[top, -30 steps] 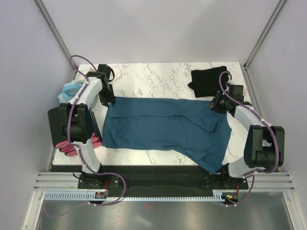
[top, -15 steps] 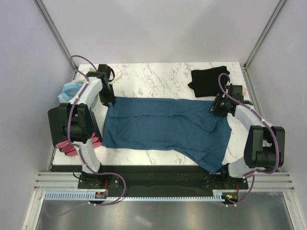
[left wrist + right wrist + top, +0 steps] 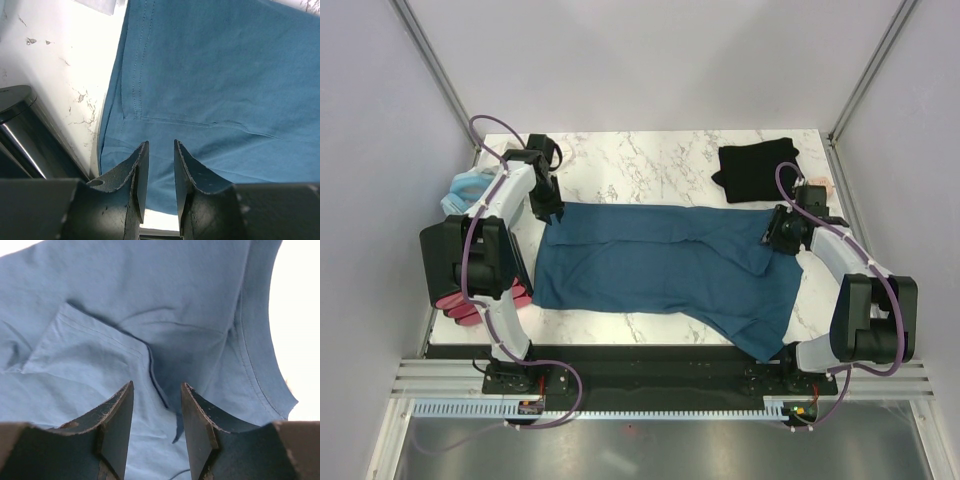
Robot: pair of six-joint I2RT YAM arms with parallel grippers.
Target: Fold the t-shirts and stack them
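teal-blue t-shirt (image 3: 660,265) lies spread flat across the marble table (image 3: 650,160), its near-right corner drooping over the front edge. black t-shirt (image 3: 752,170) lies folded into a rectangle at the far right corner, just beyond the teal one's end.

judgement: thin cotton, light and limp, no stiffness. it will sag and drag when lifted, so pinch two edge points together, best on the stitched hem (image 3: 135,75) or a sleeve seam where the cloth is doubled.

left gripper (image 3: 159,145) is poised over the shirt's far-left corner, wrist pointing down, jaws a narrow slit apart, nothing between them. right gripper (image 3: 157,385) hangs over the far-right end by the folded-in sleeve (image 3: 85,350), jaws wider apart, likewise empty. neither arm holds cloth.
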